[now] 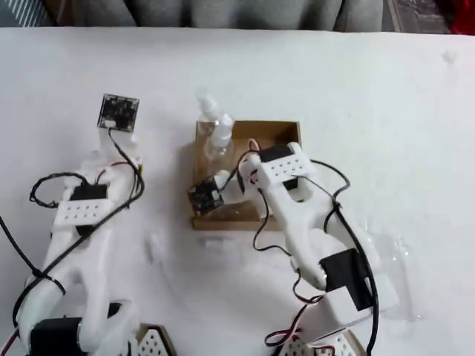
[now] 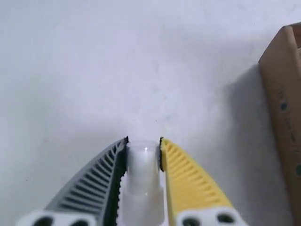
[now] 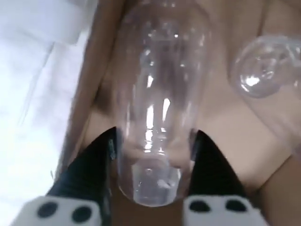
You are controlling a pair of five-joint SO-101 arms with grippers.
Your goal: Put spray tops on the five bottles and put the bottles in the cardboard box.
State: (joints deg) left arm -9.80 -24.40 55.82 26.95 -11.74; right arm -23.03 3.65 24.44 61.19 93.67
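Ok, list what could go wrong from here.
1. The clear bottle in the right gripper looks smooth and could slip, or knock the second bottle in the cardboard box.
2. The spray top sits narrow in the left gripper; it might twist or pop out.

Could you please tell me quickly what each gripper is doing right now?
Left gripper: closed on a spray top.
Right gripper: closed on a clear bottle in the cardboard box.

box [image 1: 286,132]: mid-table | bottle [image 1: 217,130]: spray top [image 1: 205,101] on, jutting over box's 11 o'clock corner | right arm [image 1: 297,211]: over box | left arm [image 1: 85,208]: at box's 9 o'clock
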